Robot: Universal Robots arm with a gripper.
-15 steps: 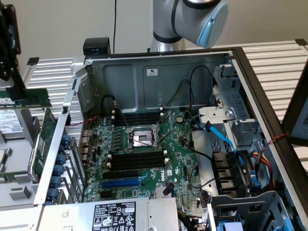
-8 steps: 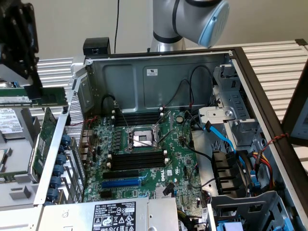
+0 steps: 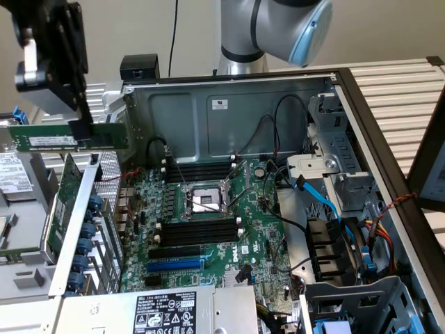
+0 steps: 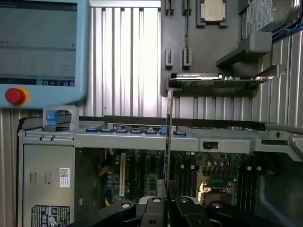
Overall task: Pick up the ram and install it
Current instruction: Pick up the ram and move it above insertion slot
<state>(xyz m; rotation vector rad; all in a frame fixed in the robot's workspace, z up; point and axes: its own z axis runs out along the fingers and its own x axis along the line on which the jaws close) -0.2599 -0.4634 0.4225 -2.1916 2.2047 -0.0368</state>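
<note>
The open computer case is seen with long black slots on its green board. Higher up, at the exterior view's left, the ram is pinched by the end effector. It is held level in the air, well apart from the slots.

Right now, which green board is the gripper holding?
The ram, the narrow stick clamped level in the gripper; the wider expansion card sits untouched below it.

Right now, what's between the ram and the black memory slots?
Exterior view: the case's perforated rear wall stands between the ram, held in the tool, and the slots.
</note>
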